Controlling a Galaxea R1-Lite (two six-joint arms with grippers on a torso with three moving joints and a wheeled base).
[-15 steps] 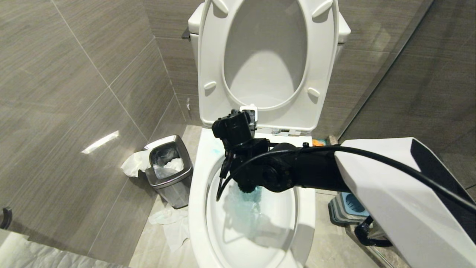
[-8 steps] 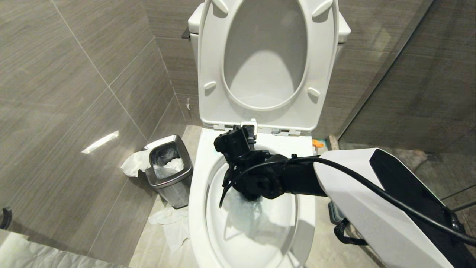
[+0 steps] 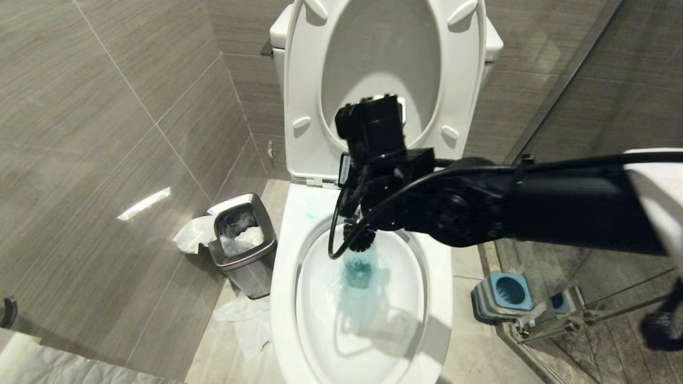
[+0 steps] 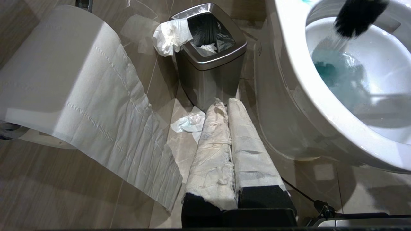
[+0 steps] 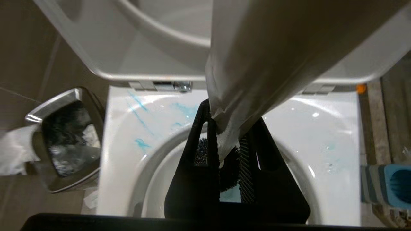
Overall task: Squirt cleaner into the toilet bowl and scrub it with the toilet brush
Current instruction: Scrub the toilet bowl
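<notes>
Right gripper (image 5: 229, 154) has its jaws clamped on the brush (image 5: 253, 64) handle, bristles hanging just below the jaws over the back of the bowl (image 3: 283, 277). Under that, blue cleaner (image 3: 358, 274) sits in the water. Off to the side the left gripper (image 4: 228, 128) is parked, jaws closed, with the bin (image 4: 210, 61) just past them.

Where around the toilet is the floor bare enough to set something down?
Bare tile lies between the white ceramic toilet bowl and the blue-and-grey brush holder. Left is crowded: small steel bin, crumpled white tissue on the floor beside it.
</notes>
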